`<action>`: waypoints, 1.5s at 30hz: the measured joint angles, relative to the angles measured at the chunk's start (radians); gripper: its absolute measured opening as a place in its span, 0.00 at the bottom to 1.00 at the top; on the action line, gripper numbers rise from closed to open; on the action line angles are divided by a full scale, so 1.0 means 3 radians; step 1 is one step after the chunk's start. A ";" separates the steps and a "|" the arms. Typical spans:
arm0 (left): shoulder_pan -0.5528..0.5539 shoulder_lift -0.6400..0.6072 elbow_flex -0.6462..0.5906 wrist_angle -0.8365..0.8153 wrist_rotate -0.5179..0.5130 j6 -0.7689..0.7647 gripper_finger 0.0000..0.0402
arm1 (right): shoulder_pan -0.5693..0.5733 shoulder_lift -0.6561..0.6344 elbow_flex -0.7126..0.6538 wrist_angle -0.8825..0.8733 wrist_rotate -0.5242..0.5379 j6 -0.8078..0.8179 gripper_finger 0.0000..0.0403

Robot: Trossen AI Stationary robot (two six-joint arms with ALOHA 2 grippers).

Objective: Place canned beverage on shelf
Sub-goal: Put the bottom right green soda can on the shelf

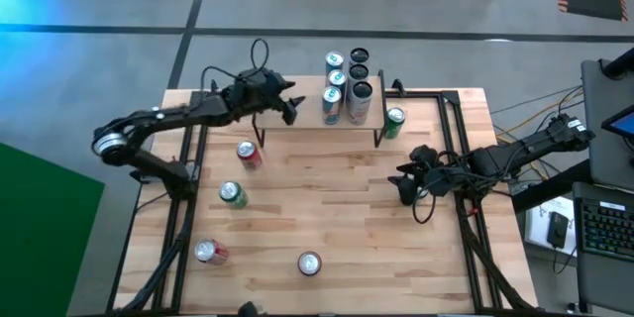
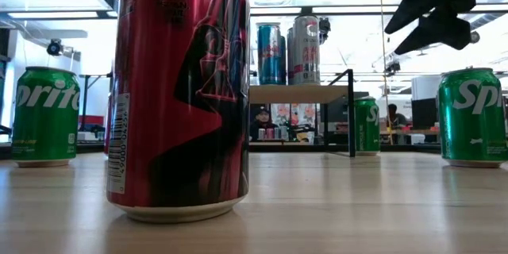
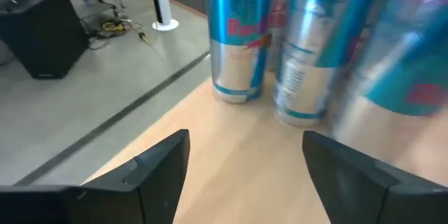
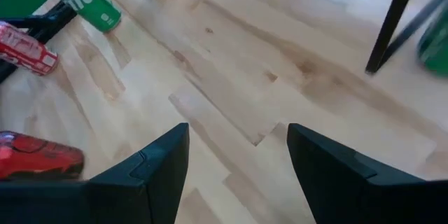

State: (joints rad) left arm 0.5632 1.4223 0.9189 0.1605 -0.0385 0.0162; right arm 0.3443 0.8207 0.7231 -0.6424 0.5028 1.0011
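While left gripper (image 1: 290, 107) hangs spread and empty beside shelf (image 1: 309, 117), you see tall cans (image 1: 346, 84) standing there; right gripper (image 1: 406, 184) waits spread, empty. Left for you: several cans (image 1: 234, 194) on desk (image 1: 347, 228).

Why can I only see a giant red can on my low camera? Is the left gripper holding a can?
Observer: No. The left gripper is open and empty, facing the tall cans.
Operator: What about the other gripper?
Observer: The right gripper is open too, with only bare table between its fingers.
Operator: Is there room on the shelf?
Observer: Yes. From above, the cans crowd the shelf end nearer the right arm; the other end is bare.
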 joint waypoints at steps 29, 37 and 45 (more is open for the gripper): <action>-0.0028 -0.1861 -0.0845 -0.0795 0.0962 -0.1474 0.37 | -0.0186 0.0663 -0.0011 0.0498 0.0052 0.0319 0.57; -0.0293 -0.2069 -0.1656 0.0887 0.1194 -0.2330 0.32 | 0.0068 0.1060 0.0147 0.0487 0.0043 0.0771 0.56; -0.0292 -0.2132 -0.1575 0.0891 0.1055 -0.1899 0.30 | 0.0153 0.1263 0.0494 -0.0046 0.0041 0.0883 0.56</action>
State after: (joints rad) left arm 0.4755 0.7825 0.4464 0.4278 0.2779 -0.5534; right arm 0.3902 1.1997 0.8714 -0.6562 0.5152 1.2659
